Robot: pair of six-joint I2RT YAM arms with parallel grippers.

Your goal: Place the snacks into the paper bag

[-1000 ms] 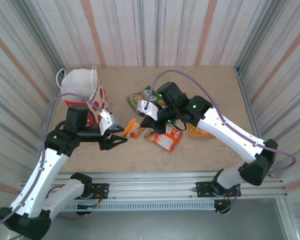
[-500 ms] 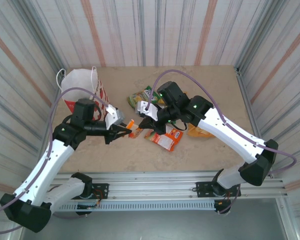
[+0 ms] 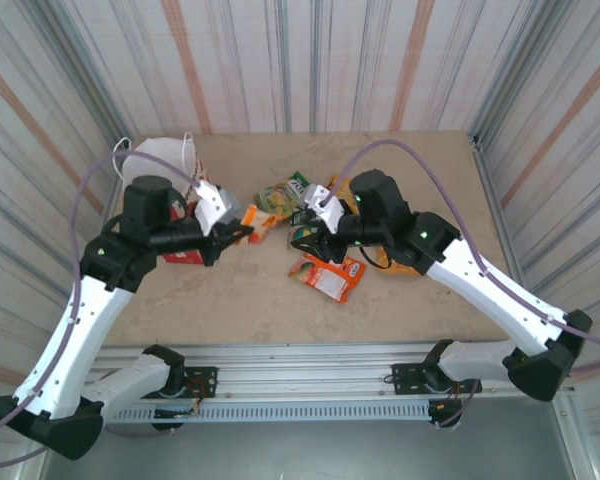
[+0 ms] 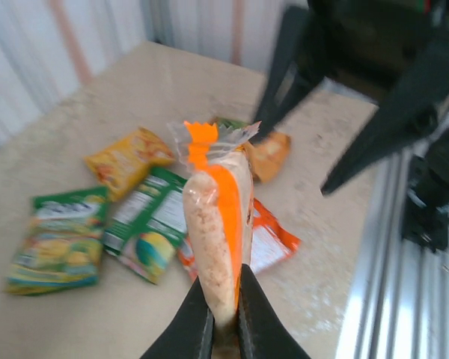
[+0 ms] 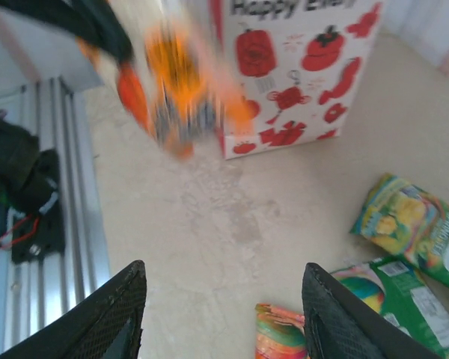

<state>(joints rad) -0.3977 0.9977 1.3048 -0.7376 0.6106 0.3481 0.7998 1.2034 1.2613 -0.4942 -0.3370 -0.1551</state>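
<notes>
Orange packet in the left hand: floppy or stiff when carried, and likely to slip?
Probably fairly stiff: pinched at one end by the left hand, the orange packet stays straight without folding. Likely light, since that narrow pinch holds it clear of the table. Its glossy film looks slippery, so it may slide out if swung fast.

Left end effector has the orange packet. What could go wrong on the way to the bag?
1. The left end effector grips the orange packet only by one end, so it could swing or slip out.
2. The paper bag stands close beside the left arm. The arm could tip it, or the packet could catch on its rim.
</notes>
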